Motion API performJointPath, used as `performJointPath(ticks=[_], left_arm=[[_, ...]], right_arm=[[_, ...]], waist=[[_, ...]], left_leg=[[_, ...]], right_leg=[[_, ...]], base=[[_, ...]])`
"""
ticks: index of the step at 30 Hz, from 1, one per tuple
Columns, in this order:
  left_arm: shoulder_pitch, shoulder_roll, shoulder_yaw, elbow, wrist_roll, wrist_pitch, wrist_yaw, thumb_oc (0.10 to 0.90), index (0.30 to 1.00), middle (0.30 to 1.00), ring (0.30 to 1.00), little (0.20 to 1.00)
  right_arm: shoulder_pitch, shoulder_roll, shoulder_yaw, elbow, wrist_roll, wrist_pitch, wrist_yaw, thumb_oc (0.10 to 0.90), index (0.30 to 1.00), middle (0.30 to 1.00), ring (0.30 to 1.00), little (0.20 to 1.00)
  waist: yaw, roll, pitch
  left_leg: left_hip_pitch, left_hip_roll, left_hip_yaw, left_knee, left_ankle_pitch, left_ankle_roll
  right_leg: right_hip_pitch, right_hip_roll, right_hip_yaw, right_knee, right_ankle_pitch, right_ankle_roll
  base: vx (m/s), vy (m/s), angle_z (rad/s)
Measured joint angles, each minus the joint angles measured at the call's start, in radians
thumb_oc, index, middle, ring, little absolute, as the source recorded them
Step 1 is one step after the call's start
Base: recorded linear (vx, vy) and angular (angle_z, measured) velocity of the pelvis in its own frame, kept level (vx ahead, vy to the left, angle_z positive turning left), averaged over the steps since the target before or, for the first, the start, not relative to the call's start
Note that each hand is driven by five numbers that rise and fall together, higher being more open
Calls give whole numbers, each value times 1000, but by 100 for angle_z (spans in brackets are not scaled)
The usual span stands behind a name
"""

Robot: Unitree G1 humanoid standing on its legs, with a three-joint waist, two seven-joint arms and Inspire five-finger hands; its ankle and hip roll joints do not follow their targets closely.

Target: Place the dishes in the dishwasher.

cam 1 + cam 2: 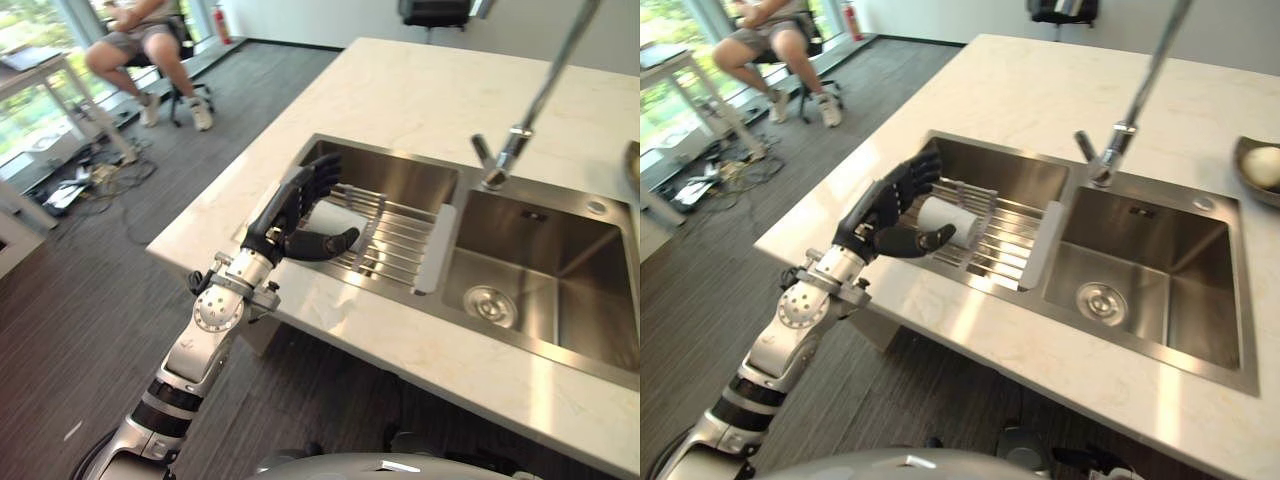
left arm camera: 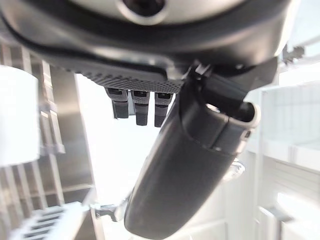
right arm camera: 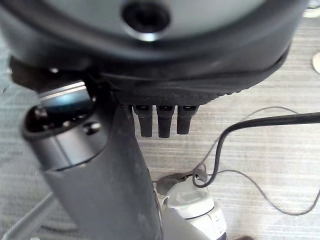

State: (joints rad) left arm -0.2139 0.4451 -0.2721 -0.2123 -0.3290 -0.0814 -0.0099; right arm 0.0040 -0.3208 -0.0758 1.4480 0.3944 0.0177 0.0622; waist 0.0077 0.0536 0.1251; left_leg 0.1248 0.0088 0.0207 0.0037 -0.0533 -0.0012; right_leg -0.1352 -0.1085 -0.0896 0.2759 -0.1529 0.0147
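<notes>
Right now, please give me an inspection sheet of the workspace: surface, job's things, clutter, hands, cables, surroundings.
Surface: pale marble counter with a steel double sink; a drying rack lies across its left basin.
Job's things: white cup lying on its side on the rack.
Clutter: dark bowl at the counter's right edge, holding something pale.
Hands: left hand open, over the rack beside the cup, not gripping it; right hand open, above the floor.
Cables: a tangle on the floor by the window.
Surroundings: seated person; faucet.
</notes>
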Motion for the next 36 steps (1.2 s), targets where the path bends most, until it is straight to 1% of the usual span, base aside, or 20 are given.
performJointPath(ticks=[1, 2, 3, 4, 5, 7, 10, 12, 15, 17, 18, 19, 21, 22, 23, 24, 25, 27, 31, 36], left_arm=[[0, 0, 0, 0, 0, 0, 0, 800, 900, 900, 900, 900], [6, -3, 14, -27, 14, -12, 1, 800, 900, 900, 900, 900], [20, -16, 27, -40, 26, -34, 4, 800, 900, 900, 900, 900], [28, -26, 35, -29, 41, -43, 7, 800, 900, 900, 900, 900], [32, -27, 40, -13, 56, -43, 8, 800, 900, 900, 900, 900], [37, -48, 53, 31, 65, -42, 17, 800, 900, 900, 900, 900], [48, -50, 62, 57, 66, -39, 40, 800, 900, 900, 900, 900], [49, -38, 62, 64, 68, -38, 48, 800, 900, 900, 900, 900], [49, 27, 62, 64, 110, -39, 50, 800, 900, 900, 900, 900], [51, 98, 62, 65, 167, -39, 48, 800, 900, 900, 900, 900], [51, 98, 62, 65, 167, -39, 48, 800, 900, 900, 900, 900], [51, 150, 63, 67, 213, -42, 49, 800, 900, 900, 900, 900], [48, 225, 63, 80, 277, -55, 47, 800, 900, 900, 900, 900], [48, 225, 63, 80, 277, -55, 47, 800, 900, 900, 900, 900], [46, 287, 63, 110, 339, -63, 44, 800, 900, 900, 900, 900], [41, 297, 62, 145, 373, -63, 44, 800, 900, 900, 900, 900], [41, 297, 62, 145, 373, -63, 44, 800, 900, 900, 900, 900], [38, 305, 58, 203, 442, -64, 42, 800, 900, 900, 900, 900], [23, 344, 37, 273, 590, -64, 41, 800, 900, 900, 900, 900], [-11, 369, -32, 340, 671, -64, 41, 800, 900, 900, 900, 900]], right_arm=[[0, 0, 0, 0, 0, 0, 0, 800, 900, 900, 900, 900], [16, 4, 0, 2, 0, -1, 0, 800, 900, 900, 900, 900], [33, 4, 0, 3, 0, 2, 0, 800, 900, 900, 900, 900], [67, 7, 5, 11, 0, 14, 0, 800, 900, 900, 900, 900], [82, 8, 12, 13, 0, 22, 0, 800, 900, 900, 900, 900], [103, 9, 23, 16, 0, 30, 1, 800, 900, 900, 900, 900], [90, 4, 30, 17, 0, 29, 0, 800, 900, 900, 900, 900], [71, 1, 43, 1, -1, 24, -1, 800, 900, 900, 900, 900], [19, -1, 66, -40, -1, 10, 1, 800, 900, 900, 900, 900], [7, 8, 92, -90, -2, 1, 0, 800, 900, 900, 900, 900], [7, 8, 92, -90, -2, 1, 0, 800, 900, 900, 900, 900], [9, 8, 102, -112, -1, -3, 3, 800, 900, 900, 900, 900], [11, 10, 117, -128, -1, -8, 10, 800, 900, 900, 900, 900], [11, 10, 117, -128, -1, -8, 10, 800, 900, 900, 900, 900], [15, 12, 116, -124, -1, -12, 16, 800, 900, 900, 900, 900], [23, 12, 114, -125, 0, -22, 18, 800, 900, 900, 900, 900], [23, 12, 114, -125, 0, -22, 18, 800, 900, 900, 900, 900], [35, 12, 116, -123, -1, -31, 23, 800, 900, 900, 900, 900], [55, 13, 117, -117, -3, -30, 26, 800, 900, 900, 900, 900], [88, 14, 121, -122, -12, -26, 38, 800, 900, 900, 900, 900]], waist=[[0, 0, 0], [1, -5, 0], [1, -1, -2], [-6, 8, -5], [-16, 14, -4], [-20, 27, -5], [-24, 37, -2], [-24, 37, -1], [-21, 42, -4], [-21, 42, -4], [-21, 42, -4], [-22, 45, -6], [-29, 51, -10], [-29, 51, -10], [-36, 53, -11], [-45, 54, -12], [-45, 54, -12], [-65, 53, -13], [-73, 50, -13], [-79, 42, -11]], left_leg=[[0, 0, 0, 0, 0, 0], [9, -5, -2, 0, -1, 1], [20, -7, -16, -1, -2, 3], [34, -6, -47, -3, -2, 3], [41, -4, -64, -3, -2, 3], [46, 2, -77, -8, -2, 3], [43, 5, -104, -21, -2, 2], [48, 4, -116, -33, -2, 2], [51, 2, -110, -55, -2, 2], [73, 0, -96, -64, -2, 2], [73, 0, -96, -64, -2, 2], [87, 2, -82, -73, -2, 2], [90, 2, -69, -81, -2, 2], [90, 2, -69, -81, -2, 2], [91, 2, -60, -84, -2, 2], [93, 3, -59, -86, -2, 2], [93, 3, -59, -86, -2, 2], [103, 4, -57, -89, -2, 1], [101, 3, -30, -92, -3, 0], [100, 2, 8, -93, -4, -1]], right_leg=[[0, 0, 0, 0, 0, 0], [-7, -9, 1, -6, 22, 4], [-2, -14, 0, -24, 43, 15], [28, -18, -19, -68, 75, 21], [52, -18, -31, -99, 93, 25], [90, -12, -51, -160, 122, 39], [129, -4, -65, -247, 167, 34], [156, -1, -65, -303, 191, 37], [159, -1, -60, -333, 203, 47], [176, 0, -47, -346, 214, 52], [176, 0, -47, -346, 214, 52], [180, 2, -41, -348, 216, 52], [177, 2, -36, -355, 229, 50], [177, 2, -36, -355, 229, 50], [183, 4, -38, -376, 246, 50], [182, 5, -38, -378, 250, 46], [182, 5, -38, -378, 250, 46], [186, 7, -37, -378, 250, 46], [169, 11, -13, -378, 251, 46], [150, 17, 21, -378, 254, 47]], base=[[-24, -4, -76], [-24, -6, -73], [-47, -13, -100], [-43, -14, -62], [-32, -13, -25], [-20, -14, 12], [-19, -14, 29], [3, -8, 20], [21, -14, -4], [20, -16, -15], [9, -14, -18], [2, -23, -20], [3, -27, -20], [8, -17, -18], [8, -31, -13], [8, -31, -13], [1, -32, -4], [-5, -30, -5], [-4, -13, -19], [1, -5, -24]])
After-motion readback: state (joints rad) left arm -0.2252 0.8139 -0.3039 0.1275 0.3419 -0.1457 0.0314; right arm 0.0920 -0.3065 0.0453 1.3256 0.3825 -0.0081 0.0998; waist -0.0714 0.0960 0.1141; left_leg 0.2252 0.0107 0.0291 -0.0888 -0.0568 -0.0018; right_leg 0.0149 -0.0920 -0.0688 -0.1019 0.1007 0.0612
